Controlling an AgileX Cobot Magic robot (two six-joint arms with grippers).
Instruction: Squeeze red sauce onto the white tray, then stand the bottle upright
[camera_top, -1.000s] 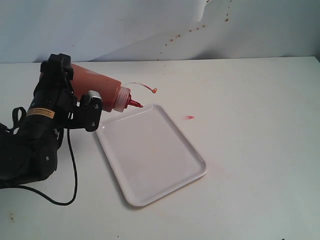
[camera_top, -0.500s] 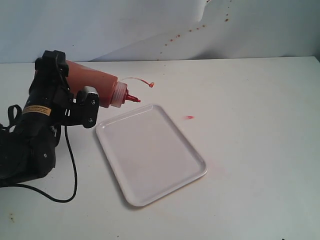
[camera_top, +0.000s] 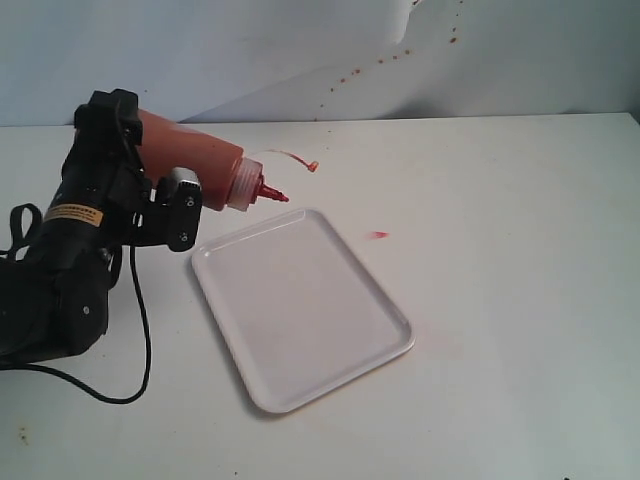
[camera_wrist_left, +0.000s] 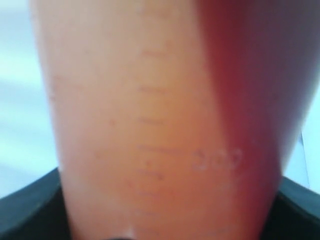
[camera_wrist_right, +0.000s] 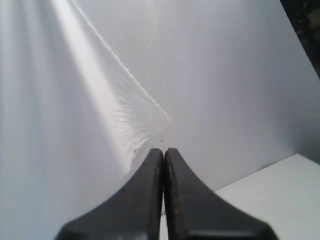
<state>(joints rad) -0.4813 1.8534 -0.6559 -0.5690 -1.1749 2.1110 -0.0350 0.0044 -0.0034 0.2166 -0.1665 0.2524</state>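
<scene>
One translucent orange-red bottle (camera_top: 200, 160)

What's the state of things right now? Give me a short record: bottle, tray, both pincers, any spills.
bottle: tipped nearly sideways, nozzle pointing toward the tray's far corner
tray: flat on the table, nothing on it
left pincer: clamped around the bottle's body
right pincer: shut, holding nothing
spill: small red speck on the table beside the tray
progress: squeeze not yet done
</scene>
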